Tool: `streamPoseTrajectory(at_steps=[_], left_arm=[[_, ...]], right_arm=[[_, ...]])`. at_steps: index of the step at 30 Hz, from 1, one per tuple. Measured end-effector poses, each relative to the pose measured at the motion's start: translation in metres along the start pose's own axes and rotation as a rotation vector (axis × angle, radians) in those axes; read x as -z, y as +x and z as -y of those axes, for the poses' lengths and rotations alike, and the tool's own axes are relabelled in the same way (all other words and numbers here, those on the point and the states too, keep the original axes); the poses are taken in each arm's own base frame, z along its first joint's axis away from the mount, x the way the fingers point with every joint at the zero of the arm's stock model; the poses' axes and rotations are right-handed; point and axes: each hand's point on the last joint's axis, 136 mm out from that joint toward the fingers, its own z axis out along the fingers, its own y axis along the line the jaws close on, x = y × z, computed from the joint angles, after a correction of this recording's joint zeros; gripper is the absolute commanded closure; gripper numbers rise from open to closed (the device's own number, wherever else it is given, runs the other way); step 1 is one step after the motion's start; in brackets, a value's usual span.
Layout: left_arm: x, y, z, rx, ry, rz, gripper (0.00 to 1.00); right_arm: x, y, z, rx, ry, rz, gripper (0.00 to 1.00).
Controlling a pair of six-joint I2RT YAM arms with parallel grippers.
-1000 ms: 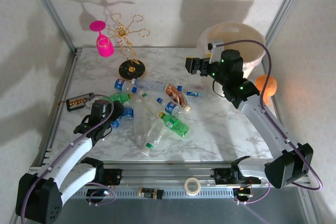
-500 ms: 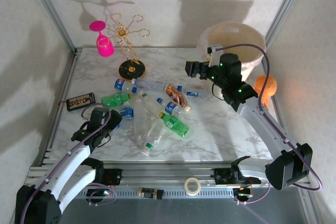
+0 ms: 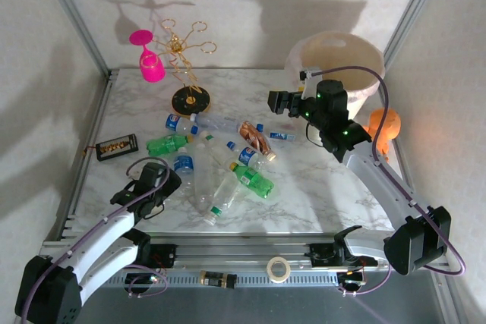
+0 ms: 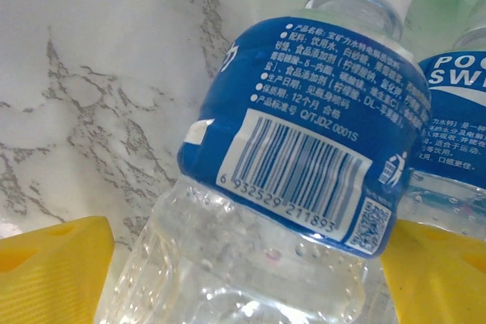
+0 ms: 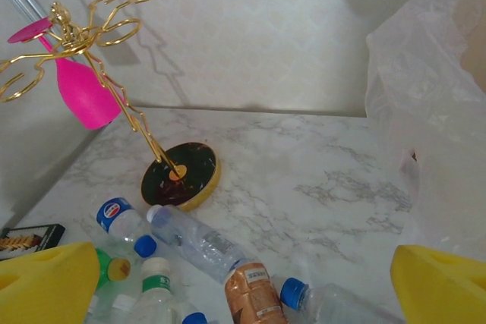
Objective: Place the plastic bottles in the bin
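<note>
Left arm lies low, reaching forward over the white marbled table [image 3: 304, 187]. Its left end effector [image 3: 163, 180] is spread, fingers [image 4: 53, 263] on either side of a clear plastic bottle with a blue barcode label and white cap [image 4: 304, 157]. I cannot tell whether they touch it.

Right arm is raised, elbow bent, wrist held above the table. The right end effector [image 3: 275, 101] is spread wide and holds nothing.

The remaining plastic bottles [image 3: 220, 157] lie scattered below and ahead of the right end effector. The large cream-white lined bin [image 3: 357, 42] stands just behind it, to its right.
</note>
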Motion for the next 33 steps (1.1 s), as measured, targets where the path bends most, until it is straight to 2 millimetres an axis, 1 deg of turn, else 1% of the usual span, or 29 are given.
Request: streamPoseTrajectory(at_steps=[6,12,15,17,18,23,25,27,29,31,33], left_arm=[[-0.005,-0.001,0.002,0.002,0.01,0.011,0.14],[-0.009,-0.003,0.004,-0.008,0.022,0.033,0.3],[-0.012,0.0,0.0,-0.009,0.021,0.035,0.32],[-0.013,-0.001,0.001,-0.011,0.029,0.04,0.33],[-0.013,-0.001,0.001,-0.012,0.03,0.041,0.36],[-0.011,-0.002,0.002,-0.021,0.042,0.052,0.44],[-0.008,-0.003,0.003,-0.022,0.053,0.058,0.45],[-0.002,-0.007,0.007,-0.02,0.082,0.077,0.45],[0.006,-0.014,0.016,-0.014,0.137,0.107,0.46],[0.016,-0.022,0.029,-0.006,0.209,0.141,0.49],[0.028,-0.031,0.046,0.006,0.301,0.178,0.51]], right_arm=[[0.0,-0.003,0.01,-0.029,0.061,0.018,0.01],[0.005,-0.008,0.011,-0.032,0.062,0.056,0.01],[0.009,-0.01,0.01,-0.034,0.056,0.074,0.01],[0.01,-0.012,0.009,-0.036,0.053,0.084,0.01],[0.011,-0.013,0.008,-0.036,0.052,0.09,0.01],[0.011,-0.015,0.008,-0.035,0.047,0.1,0.01],[0.01,-0.013,0.006,-0.034,0.035,0.1,0.01],[0.01,-0.011,0.003,-0.033,0.015,0.094,0.01],[0.009,-0.009,0.0,-0.032,-0.008,0.087,0.01],[0.009,-0.008,-0.003,-0.032,-0.022,0.083,0.01],[0.009,-0.007,-0.005,-0.033,-0.033,0.081,0.01]])
